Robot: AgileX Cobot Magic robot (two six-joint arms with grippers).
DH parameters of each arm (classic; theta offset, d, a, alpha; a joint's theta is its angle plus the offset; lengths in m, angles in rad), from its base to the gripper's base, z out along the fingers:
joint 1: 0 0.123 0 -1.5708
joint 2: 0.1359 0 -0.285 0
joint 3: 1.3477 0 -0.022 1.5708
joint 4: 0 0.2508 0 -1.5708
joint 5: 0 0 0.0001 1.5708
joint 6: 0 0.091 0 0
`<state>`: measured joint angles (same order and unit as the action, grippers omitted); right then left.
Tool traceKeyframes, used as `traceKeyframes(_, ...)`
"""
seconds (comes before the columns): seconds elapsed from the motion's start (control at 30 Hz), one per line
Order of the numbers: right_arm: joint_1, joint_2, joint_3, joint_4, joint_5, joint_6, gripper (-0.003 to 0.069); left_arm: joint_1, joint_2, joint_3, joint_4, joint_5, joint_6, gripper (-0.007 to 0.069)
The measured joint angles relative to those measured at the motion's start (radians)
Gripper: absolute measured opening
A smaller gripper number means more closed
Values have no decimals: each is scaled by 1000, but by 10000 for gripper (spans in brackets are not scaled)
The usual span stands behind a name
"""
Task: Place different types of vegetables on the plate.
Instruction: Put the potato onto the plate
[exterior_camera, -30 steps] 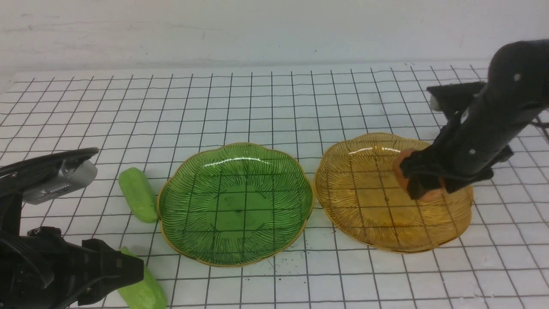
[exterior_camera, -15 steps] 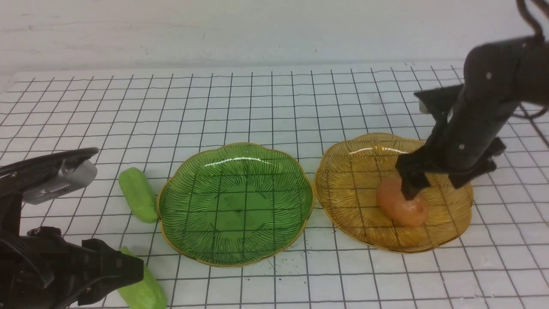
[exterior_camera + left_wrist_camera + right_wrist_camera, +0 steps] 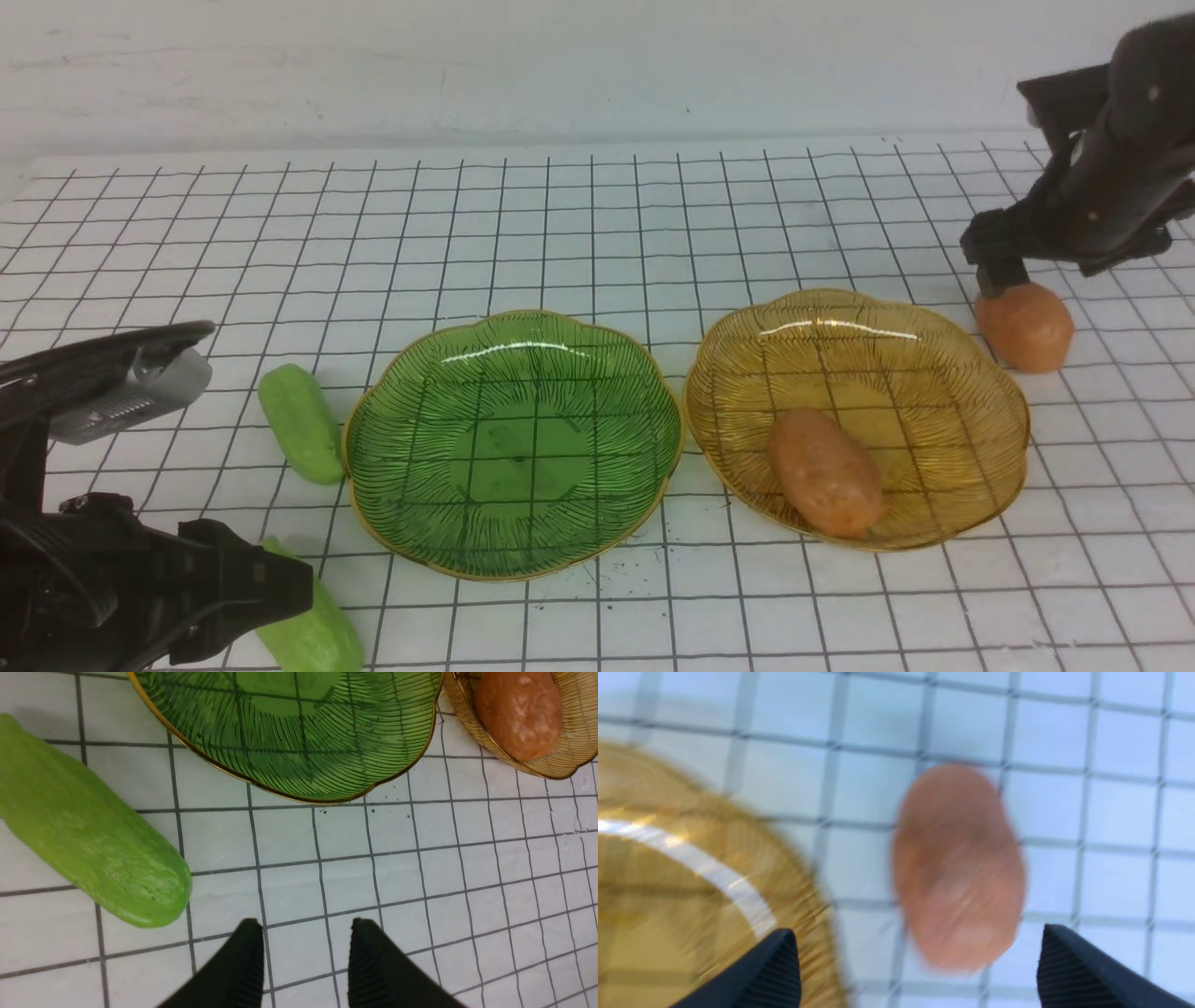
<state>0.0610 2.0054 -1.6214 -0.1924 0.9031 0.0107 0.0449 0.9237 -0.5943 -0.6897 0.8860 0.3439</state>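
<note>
Orange potato-like oval [image 3: 825, 471] lies in amber dish [image 3: 920, 369]; second oval [image 3: 1024, 327] sits right, under the parted right gripper [image 3: 915, 931]. Left gripper [image 3: 306, 923], parted, beside cucumber [image 3: 88, 830].

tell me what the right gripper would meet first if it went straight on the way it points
Probably the loose potato beside the amber dish: it lies ahead, between the open jaws of the right gripper, though blur leaves depth unsure.
</note>
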Motion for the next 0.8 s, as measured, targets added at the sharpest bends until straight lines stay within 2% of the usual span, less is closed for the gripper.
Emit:
traceKeyframes(0.23, -3, 118, 0, -117, -95, 3, 575, 0, 0, 0, -1, 0, 0, 237)
traceKeyframes(0.6, -3, 143, -4, -143, -106, 4, 524, 0, 0, 0, -1, 7, -2, 237)
traceKeyframes(0.73, -3, 75, -4, -142, -65, 7, 524, 0, 0, 0, -1, 8, -2, 237)
traceKeyframes(0.8, -3, -2, -4, -112, 12, 30, 524, 0, 0, 0, -1, 8, -2, 237)
